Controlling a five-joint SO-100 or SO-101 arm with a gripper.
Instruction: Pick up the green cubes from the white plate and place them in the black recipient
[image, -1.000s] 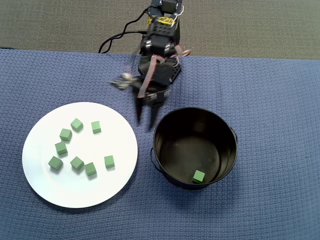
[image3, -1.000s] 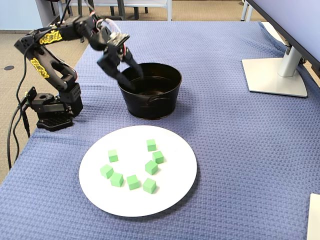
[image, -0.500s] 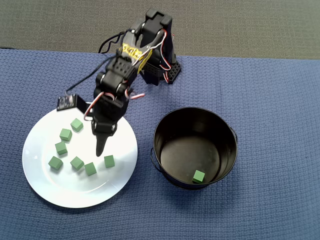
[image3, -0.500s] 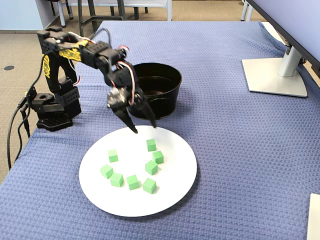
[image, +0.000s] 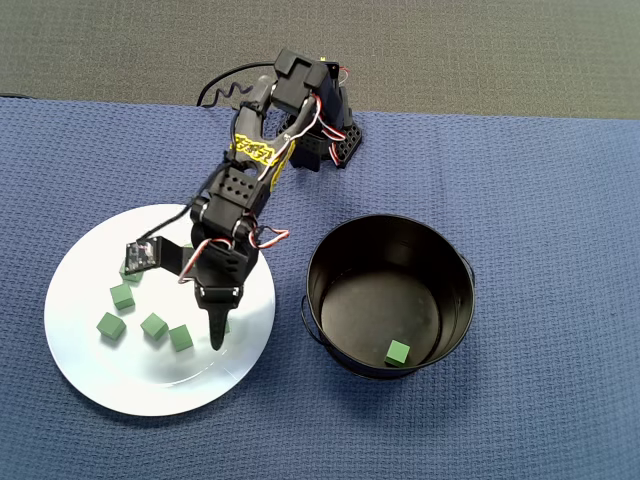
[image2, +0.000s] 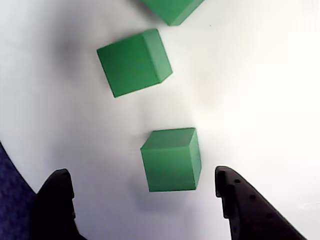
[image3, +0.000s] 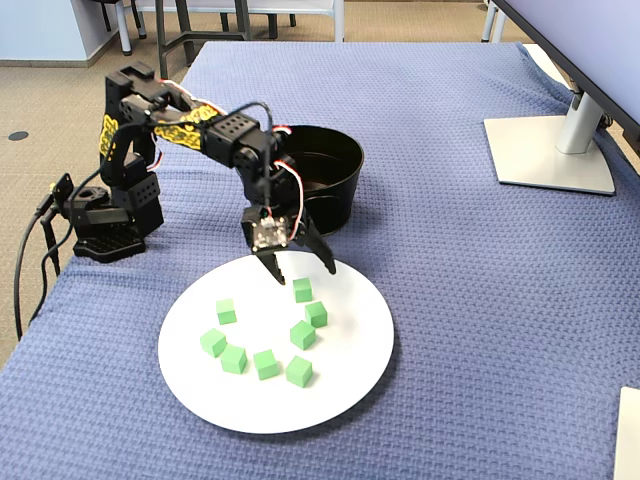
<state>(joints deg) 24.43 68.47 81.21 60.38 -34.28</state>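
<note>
Over the right part of the white plate (image: 150, 385) hangs my gripper (image: 203, 315), open and pointing down. In the wrist view one green cube (image2: 171, 159) lies on the plate (image2: 250, 75) between the two black fingers (image2: 57, 200), nearer the right one and touching neither. A second cube (image2: 134, 62) lies beyond it. In the fixed view the gripper (image3: 303, 272) straddles the cube (image3: 302, 289) nearest the black recipient (image3: 335, 195). Several more cubes (image3: 266, 363) lie scattered on the plate (image3: 340, 380). One cube (image: 398, 351) rests inside the recipient (image: 465, 270).
The arm's base (image3: 105, 220) and cables stand at the cloth's edge behind the plate. The bucket sits close to the plate's right side in the overhead view. A monitor stand (image3: 550, 150) is far right in the fixed view.
The arm swung from beside the bucket's rim out over the plate and came down. Its open fingers now straddle a cube near the plate's bucket-side edge.
</note>
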